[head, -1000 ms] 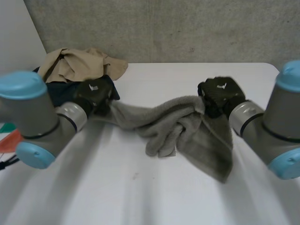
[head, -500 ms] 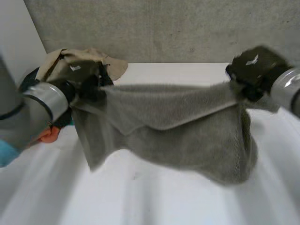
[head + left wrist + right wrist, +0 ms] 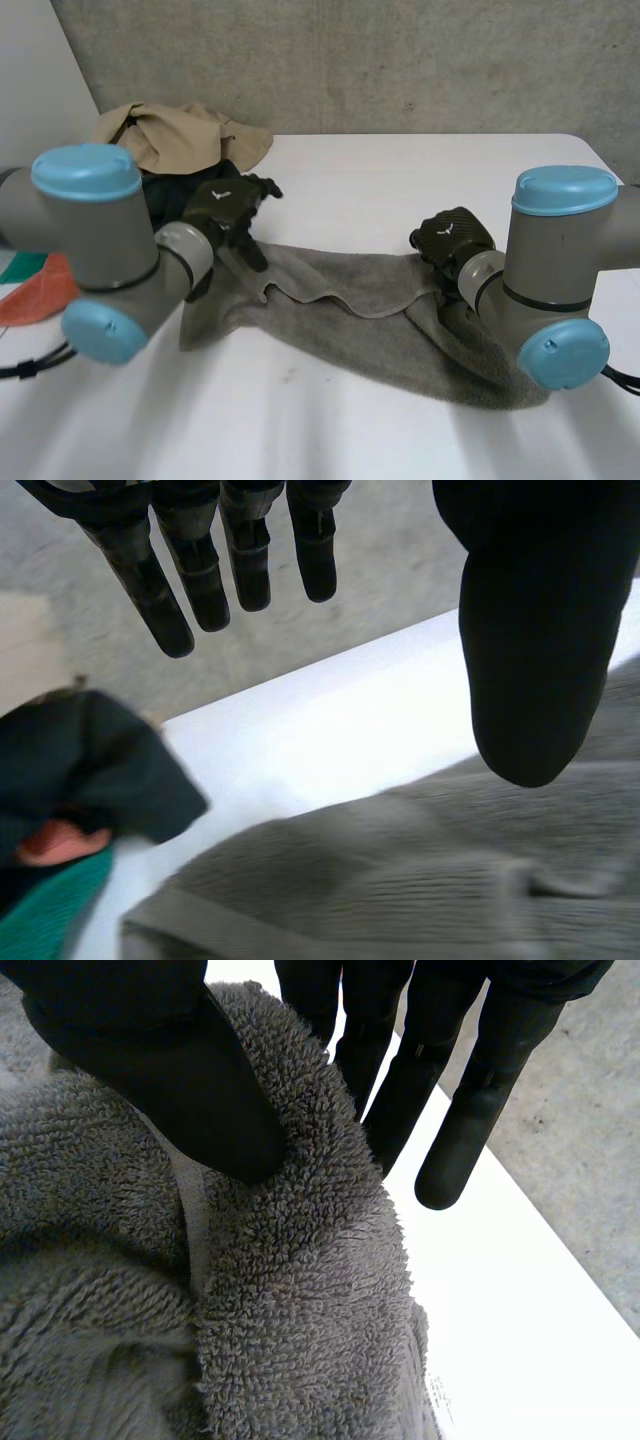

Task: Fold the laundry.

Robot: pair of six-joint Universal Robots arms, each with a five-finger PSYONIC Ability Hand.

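Note:
A grey towel (image 3: 340,320) lies crumpled in a long strip across the white table (image 3: 400,170), with one edge folded over. My left hand (image 3: 222,208) hovers just above the towel's left end, open. In the left wrist view its fingers (image 3: 200,570) are straight, with the thumb apart and nothing between them; the towel (image 3: 400,880) lies below. My right hand (image 3: 455,238) is at the towel's right end. In the right wrist view its thumb (image 3: 170,1050) pinches a fold of the towel (image 3: 280,1310) against straight fingers.
A pile of laundry sits at the table's back left: a tan garment (image 3: 180,135), a dark navy one (image 3: 165,192) and orange cloth (image 3: 35,295). The navy garment (image 3: 90,770) and some green cloth (image 3: 50,900) lie close beside my left hand. A concrete wall stands behind.
Both hands came down from holding the towel stretched in the air. The towel now rests on the table. The left hand has let go and opened; the right keeps its pinch.

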